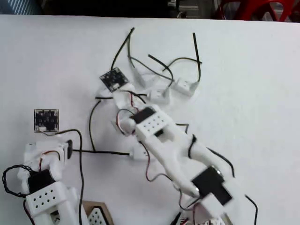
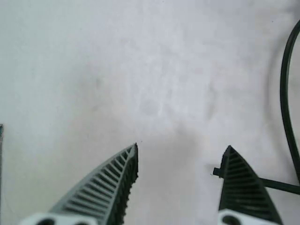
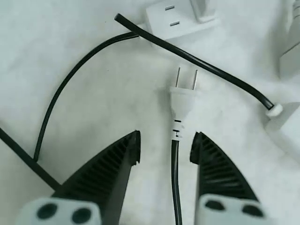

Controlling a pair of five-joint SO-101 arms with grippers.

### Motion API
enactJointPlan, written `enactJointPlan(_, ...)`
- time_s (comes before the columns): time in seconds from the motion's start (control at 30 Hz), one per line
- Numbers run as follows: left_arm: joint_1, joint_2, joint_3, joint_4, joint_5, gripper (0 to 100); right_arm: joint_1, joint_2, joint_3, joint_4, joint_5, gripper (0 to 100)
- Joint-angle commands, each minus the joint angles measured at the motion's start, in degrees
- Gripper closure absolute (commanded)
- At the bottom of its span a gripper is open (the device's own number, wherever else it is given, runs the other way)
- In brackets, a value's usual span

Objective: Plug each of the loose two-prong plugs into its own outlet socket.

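A white table (image 1: pixel 262 70) takes up nearly the whole high view, and its far edge runs straight across near the top. The surface is matt and faintly mottled. It is lit brightly and evenly, so shadows on it are soft and pale. Beyond the far edge the room is a dark strip (image 1: pixel 93 7). At the strip's right end are curved red furniture parts (image 1: pixel 262 4), and at its left end a blue-striped patch (image 1: pixel 21 5)

obstacle: cable (image 3: pixel 206 63) lies across between plug (image 3: pixel 183 96) prongs and outlet (image 3: pixel 178 18) | free: bare tabletop (image 2: pixel 140 70) ahead of left gripper (image 2: pixel 182 146), also along right edge | clutter: cable tangle (image 1: pixel 123 47) mid-tabletop toward far edge
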Motion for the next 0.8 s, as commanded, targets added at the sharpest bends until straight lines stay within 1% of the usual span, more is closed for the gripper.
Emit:
enactJointPlan(0.0, 0.0, -1.0, -3.4, -1.5, 0.2, 72, 0.0, 5.8, -6.8, -0.9, -0.4, 82.5)
enactJointPlan(0.2, 0.0, -1.0, -3.4, -1.5, 0.2, 72, 0.8, 14.3, -13.1, -0.9, -0.4, 82.5)
enactJointPlan(0.4, 0.0, -1.0, -3.4, -1.5, 0.2, 72, 4.3, 20.1, -18.0, -0.9, -0.5, 82.7)
enactJointPlan(0.47, 0.0, -1.0, -3.4, -1.5, 0.2, 72, 4.8, 21.9, -19.1, -0.9, -0.5, 85.7)
enactJointPlan(0.57, 0.0, -1.0, -3.4, -1.5, 0.2, 72, 4.9, 23.8, -20.7, -0.9, -0.5, 97.2)
enactJointPlan(0.6, 0.0, -1.0, -3.4, -1.5, 0.2, 72, 4.9, 24.0, -20.9, -0.9, -0.5, 98.9)
enactJointPlan(0.63, 0.0, -1.0, -3.4, -1.5, 0.2, 72, 4.9, 23.9, -21.1, -0.6, -0.4, 97.2)
enactJointPlan(0.77, 0.0, -1.0, -3.3, -1.5, 0.2, 72, 5.1, 19.6, -20.1, 0.4, -0.5, 97.9)
